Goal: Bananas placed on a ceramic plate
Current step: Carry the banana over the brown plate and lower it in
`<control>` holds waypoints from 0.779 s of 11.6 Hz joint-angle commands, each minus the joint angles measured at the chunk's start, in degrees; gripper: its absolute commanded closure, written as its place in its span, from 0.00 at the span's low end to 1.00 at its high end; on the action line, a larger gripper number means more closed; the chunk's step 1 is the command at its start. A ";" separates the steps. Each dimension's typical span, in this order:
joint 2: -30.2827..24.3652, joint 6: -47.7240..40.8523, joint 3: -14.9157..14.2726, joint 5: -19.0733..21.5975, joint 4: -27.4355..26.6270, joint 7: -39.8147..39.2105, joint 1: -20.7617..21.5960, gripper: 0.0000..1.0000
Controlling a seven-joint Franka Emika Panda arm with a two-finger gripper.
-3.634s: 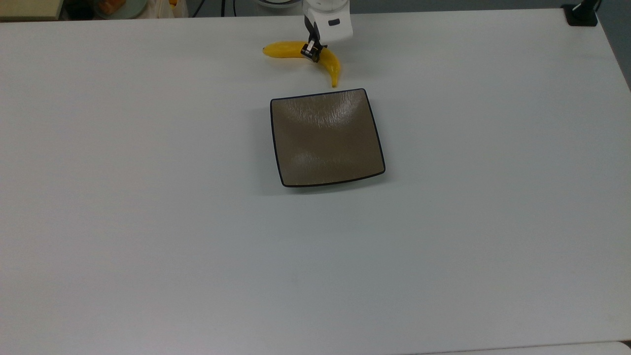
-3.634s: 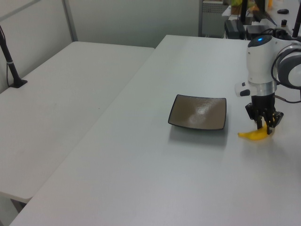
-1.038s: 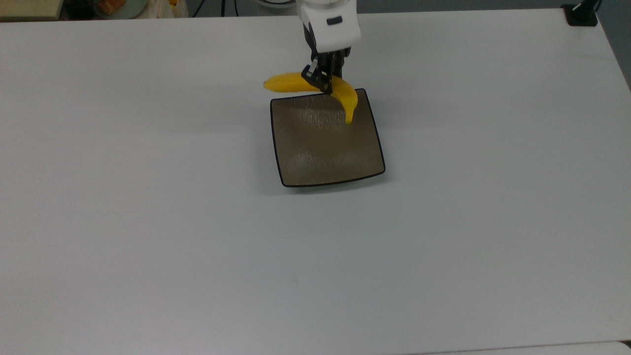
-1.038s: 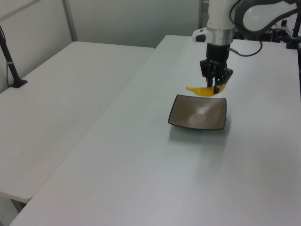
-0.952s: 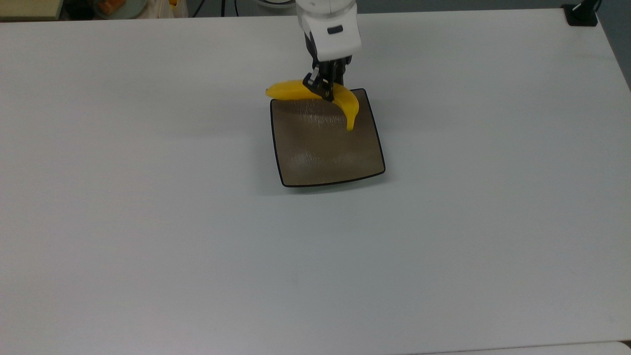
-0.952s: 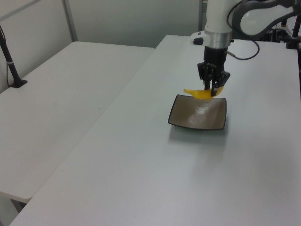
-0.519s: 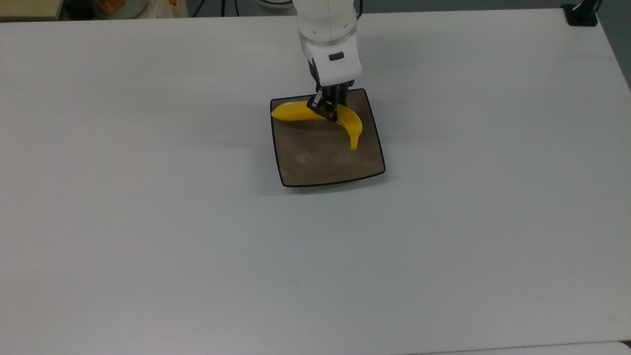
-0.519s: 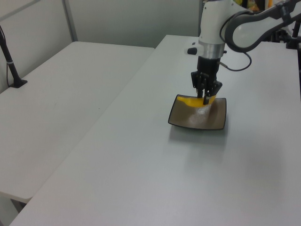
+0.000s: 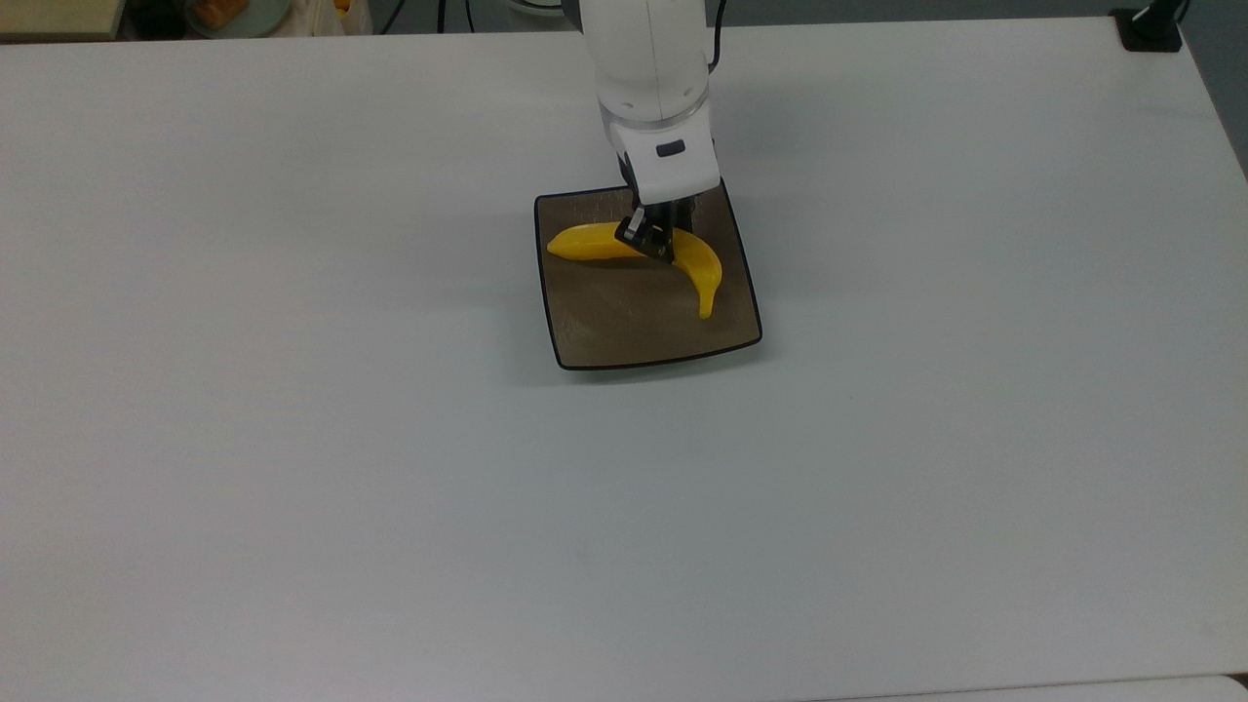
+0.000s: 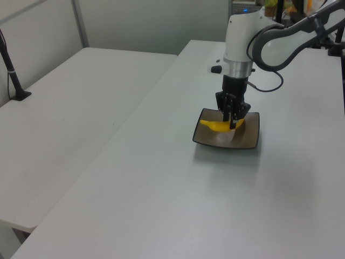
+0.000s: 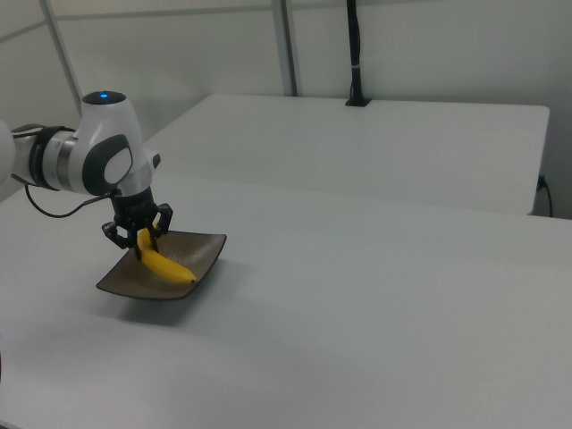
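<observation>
The jaws of the gripper (image 9: 655,242) pinch the banana (image 9: 639,252) at mid-length over the ceramic plate (image 9: 624,336). The banana appears light, rigid, glossy and probably slippery; mid-body is the balanced hold.

Lab: white tables (image 9: 292,439), partition walls (image 11: 429,45)

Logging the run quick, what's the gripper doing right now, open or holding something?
Gripper: shut on the banana, over the plate.
</observation>
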 commanded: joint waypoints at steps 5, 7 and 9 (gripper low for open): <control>1.34 0.70 -0.06 -0.01 0.91 0.69 0.43 0.72; 1.26 0.70 -0.06 -0.10 1.00 0.61 0.43 0.49; 1.08 0.70 -0.06 -0.27 1.00 0.61 0.43 0.00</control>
